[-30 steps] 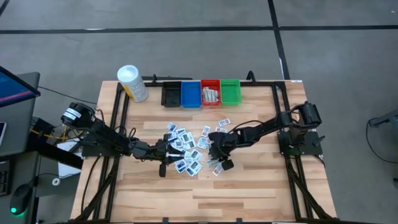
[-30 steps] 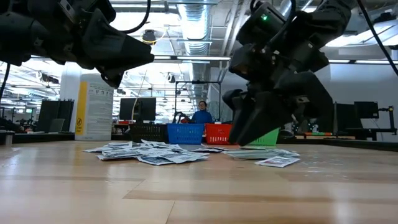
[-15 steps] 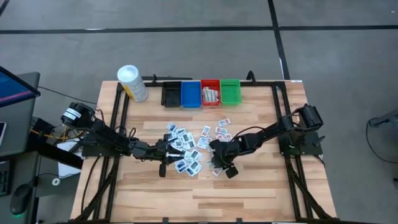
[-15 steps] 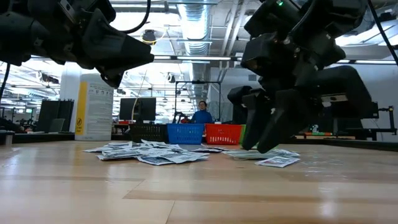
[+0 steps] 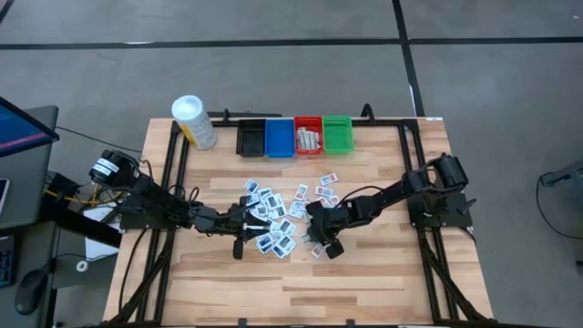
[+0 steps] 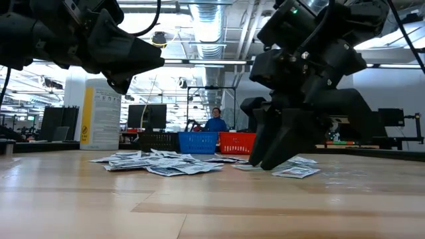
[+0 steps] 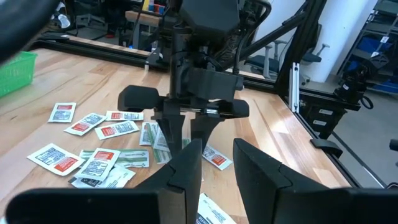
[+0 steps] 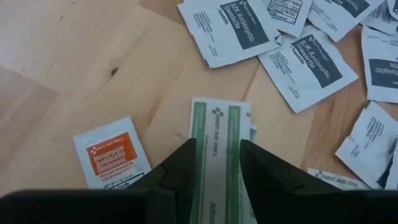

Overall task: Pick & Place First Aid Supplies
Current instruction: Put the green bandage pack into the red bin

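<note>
Now the right claw (image 8: pixel 214 163) has dropped from its raised, tilted pose of a moment ago to sit low over the table (image 5: pixel 364 264), at the near right edge of the packets (image 5: pixel 273 219). Its fingers stand apart, with a green-striped strip (image 8: pixel 216 149) lying flat on the wood between the tips; an orange ointment packet (image 8: pixel 111 155) lies just beside one finger and white towelette packets (image 8: pixel 308 68) spread beyond. That reads as lining up for a pinch on the strip, not yet a grip.

The left claw (image 7: pixel 214 165) has not moved: it hangs above the other side of the pile, fingers parted, nothing between them, facing the right arm across the packets.

From above, the right claw covers the strip, so contact there cannot be judged. At table height I cannot tell whether its tips touch the wood. The near end of the strip is cut off behind the fingers. The red bin (image 5: pixel 308 137) beyond the pile holds some pale strips, too small to count.
</note>
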Motion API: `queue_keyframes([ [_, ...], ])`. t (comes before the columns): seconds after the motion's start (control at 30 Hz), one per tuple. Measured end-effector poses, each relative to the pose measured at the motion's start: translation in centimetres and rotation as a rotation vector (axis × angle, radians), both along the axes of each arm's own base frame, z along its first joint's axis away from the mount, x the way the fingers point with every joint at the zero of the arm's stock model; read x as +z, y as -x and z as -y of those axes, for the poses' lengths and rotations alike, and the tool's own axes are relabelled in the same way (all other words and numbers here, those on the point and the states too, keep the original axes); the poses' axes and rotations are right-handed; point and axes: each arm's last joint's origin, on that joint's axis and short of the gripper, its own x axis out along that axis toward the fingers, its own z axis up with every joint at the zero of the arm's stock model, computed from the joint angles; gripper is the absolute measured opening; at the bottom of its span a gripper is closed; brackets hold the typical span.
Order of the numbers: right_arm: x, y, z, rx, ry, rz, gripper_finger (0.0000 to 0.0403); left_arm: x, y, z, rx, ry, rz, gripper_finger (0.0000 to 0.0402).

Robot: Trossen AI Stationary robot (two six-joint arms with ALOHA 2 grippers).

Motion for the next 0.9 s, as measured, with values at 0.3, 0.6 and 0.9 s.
queue_keyframes([
  [0.3, 1.0, 0.1, 0.3, -0.003, -0.001, 0.022, 0.0118, 0.0, 0.0, 0.0, 0.001, 0.0, 0.0, 0.0093],
  [0.6, 4.4, 0.3, 0.2, 0.039, 0.024, 0.153, 0.0118, 0.0, 0.0, 0.0, -0.001, -0.001, -0.002, 0.0093],
  [0.9, 3.7, 0.2, 1.1, -0.004, 0.041, 0.12, 0.0118, 0.0, 0.0, 0.0, -0.001, -0.002, -0.004, 0.0093],
])
